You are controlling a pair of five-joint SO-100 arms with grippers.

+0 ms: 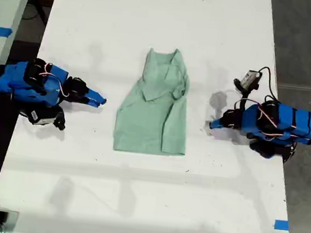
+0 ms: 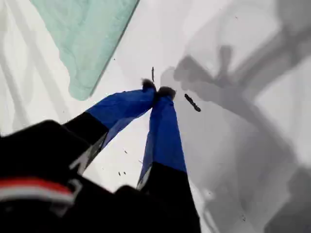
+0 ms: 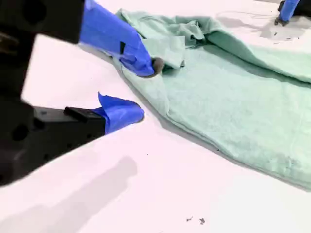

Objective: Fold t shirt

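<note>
— Blue jaws first, on the exterior view's left: my second gripper (image 3: pixel 147 90) is partly open with nothing between the fingers, tips just short of the cloth's near edge.

— And the cloth?

— Mint-green, middle of the white table (image 1: pixel 136 192). That's the t shirt (image 1: pixel 155 116), lying flat, hem toward the exterior view's bottom, collar end toward its top, with a sleeve folded in over the chest in a rumpled bunch.

— Over to the exterior view's right?

— My first gripper (image 2: pixel 158 91), fingertips pressed together, gripping nothing, pointing down at bare tabletop. It's near the shirt's side edge, not touching it.
</note>
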